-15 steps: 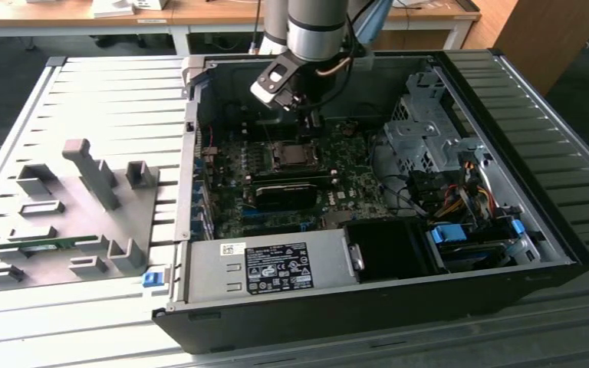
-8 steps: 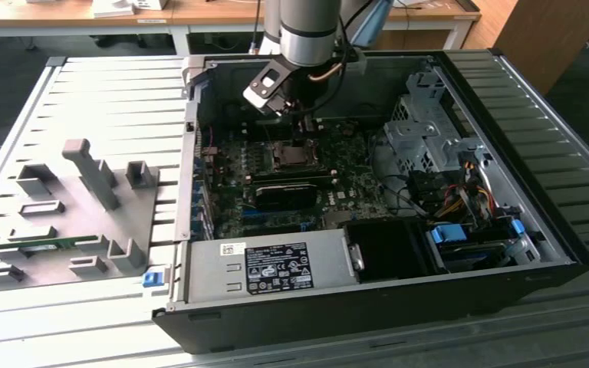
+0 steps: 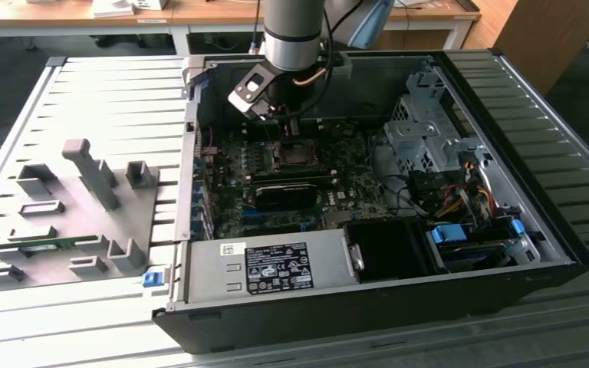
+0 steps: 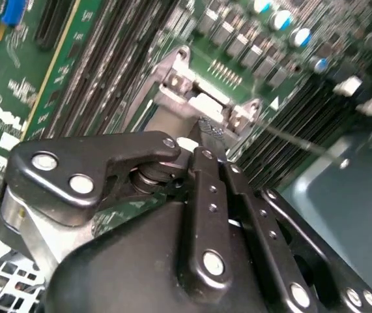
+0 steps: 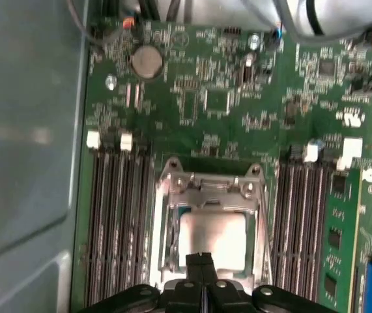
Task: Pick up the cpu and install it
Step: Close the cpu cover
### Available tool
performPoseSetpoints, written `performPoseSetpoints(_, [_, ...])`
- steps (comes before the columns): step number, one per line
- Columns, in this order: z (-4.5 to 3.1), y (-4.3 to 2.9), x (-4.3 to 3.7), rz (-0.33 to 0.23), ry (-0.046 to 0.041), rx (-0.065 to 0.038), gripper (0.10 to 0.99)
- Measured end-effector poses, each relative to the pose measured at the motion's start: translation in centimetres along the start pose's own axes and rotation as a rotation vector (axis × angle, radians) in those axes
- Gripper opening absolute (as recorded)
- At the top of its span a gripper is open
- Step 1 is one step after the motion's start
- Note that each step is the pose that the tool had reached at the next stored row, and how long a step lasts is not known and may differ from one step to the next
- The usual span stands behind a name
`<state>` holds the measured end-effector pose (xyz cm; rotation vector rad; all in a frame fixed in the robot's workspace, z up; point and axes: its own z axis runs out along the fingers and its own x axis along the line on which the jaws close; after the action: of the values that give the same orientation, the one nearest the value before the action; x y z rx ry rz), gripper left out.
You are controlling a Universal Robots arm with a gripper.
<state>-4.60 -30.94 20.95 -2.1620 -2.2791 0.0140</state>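
Note:
Inside the open computer case, the cpu (image 5: pixel 215 238) lies flat as a silvery square within the metal-framed socket (image 5: pixel 166 195) on the green motherboard. My gripper (image 5: pixel 200 261) hangs right over the cpu's edge, its two black fingertips pressed together with nothing between them. I cannot tell whether the tips touch the chip. In the exterior view the gripper (image 3: pixel 291 138) points straight down at the socket (image 3: pixel 297 156). In the second wrist view the fingers (image 4: pixel 206 140) stand together just above the socket frame (image 4: pixel 176 75).
Dark memory slots (image 5: pixel 117 215) flank the socket on both sides. A steel case wall (image 5: pixel 23 130) stands close by. The power supply (image 3: pixel 264 268) and drive cage (image 3: pixel 422 126) fill other parts of the case. A grey fixture plate (image 3: pixel 70 207) lies at the exterior view's left.

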Motion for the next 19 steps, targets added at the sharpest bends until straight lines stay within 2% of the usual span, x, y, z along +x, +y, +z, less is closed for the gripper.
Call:
performPoseSetpoints(7, [0.84,-0.11,0.01,0.000,0.0001,0.000,0.106])
performPoseSetpoints(10, [0.90,-0.10,0.00,0.000,-0.0005,0.000,0.106])
performPoseSetpoints(16, [0.96,0.41,-0.02,0.000,0.0000,0.000,0.106])
performPoseSetpoints(19, [0.69,0.43,-0.01,0.000,0.0004,0.000,0.106])
